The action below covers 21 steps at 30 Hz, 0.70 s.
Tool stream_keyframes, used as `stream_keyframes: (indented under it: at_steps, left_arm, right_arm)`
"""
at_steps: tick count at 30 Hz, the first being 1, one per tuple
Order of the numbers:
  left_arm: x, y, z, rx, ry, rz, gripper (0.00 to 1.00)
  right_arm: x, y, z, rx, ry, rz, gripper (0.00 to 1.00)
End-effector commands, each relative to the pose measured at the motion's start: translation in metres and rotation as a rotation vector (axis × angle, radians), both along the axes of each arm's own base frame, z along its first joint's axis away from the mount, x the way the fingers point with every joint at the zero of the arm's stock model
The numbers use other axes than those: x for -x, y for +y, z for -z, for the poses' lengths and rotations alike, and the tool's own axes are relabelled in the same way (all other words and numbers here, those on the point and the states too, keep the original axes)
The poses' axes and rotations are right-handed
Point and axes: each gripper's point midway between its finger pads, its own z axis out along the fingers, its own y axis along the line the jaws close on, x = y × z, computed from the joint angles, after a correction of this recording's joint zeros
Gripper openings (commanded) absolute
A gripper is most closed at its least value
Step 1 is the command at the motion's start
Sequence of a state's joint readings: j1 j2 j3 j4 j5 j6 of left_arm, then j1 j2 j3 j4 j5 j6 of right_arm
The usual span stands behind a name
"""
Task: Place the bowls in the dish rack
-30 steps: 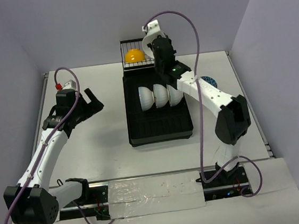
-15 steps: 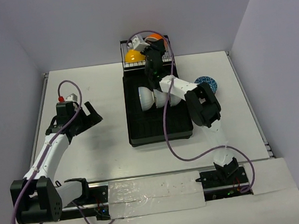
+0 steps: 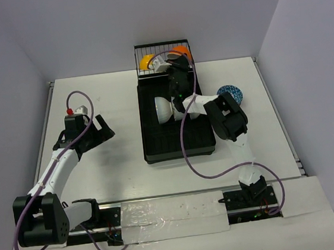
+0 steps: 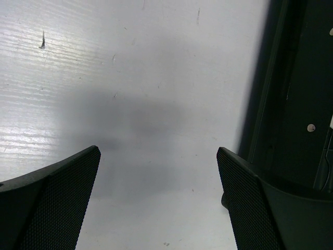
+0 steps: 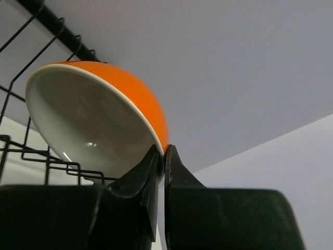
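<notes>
My right gripper [image 5: 164, 148] is shut on the rim of the orange bowl [image 5: 130, 88], one finger inside and one outside. It holds that bowl [image 3: 178, 53] tilted at the wire basket [image 3: 162, 48] on the far end of the black dish rack [image 3: 178, 142]. The yellow bowl [image 3: 147, 61] sits to its left in the basket. White bowls [image 3: 164, 108] stand on edge in the rack, partly hidden by the right arm. A blue patterned bowl [image 3: 230, 92] lies on the table, right of the rack. My left gripper [image 3: 103, 127] is open and holds nothing, left of the rack.
Black basket wires [image 5: 31, 151] cross in front of the orange bowl's lower edge. In the left wrist view the rack's side wall [image 4: 291, 104] runs along the right, with bare white table [image 4: 156, 78] between the fingers [image 4: 67, 187]. Walls enclose the table on three sides.
The right arm has folded in and brought the orange bowl down to the wire basket, right of the yellow bowl. The left gripper drifted slightly toward the near side, still open.
</notes>
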State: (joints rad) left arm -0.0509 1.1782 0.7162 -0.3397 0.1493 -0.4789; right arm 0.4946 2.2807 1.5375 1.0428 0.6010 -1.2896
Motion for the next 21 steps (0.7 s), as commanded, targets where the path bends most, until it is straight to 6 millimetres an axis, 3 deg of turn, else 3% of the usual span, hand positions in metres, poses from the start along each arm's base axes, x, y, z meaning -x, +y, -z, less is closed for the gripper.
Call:
stream_keyframes:
  at_steps: [1, 6, 11, 21]
  left_arm:
    - [-0.009, 0.006, -0.005, -0.033, -0.044, -0.004, 0.99]
    - [-0.011, 0.008, -0.006, -0.041, -0.046, -0.011, 0.99]
    - [-0.011, 0.008, -0.005, -0.04, -0.045, -0.012, 0.99]
    - [-0.011, 0.015, -0.012, -0.063, -0.064, -0.038, 0.99]
  right_arm:
    - [0.016, -0.009, -0.039, -0.062, -0.146, 0.0, 0.0]
    - [0.024, -0.011, -0.036, -0.063, -0.158, -0.005, 0.06]
    - [0.031, -0.011, -0.048, -0.085, -0.188, -0.022, 0.14]
    - [0.038, -0.001, -0.041, -0.065, -0.145, -0.065, 0.17]
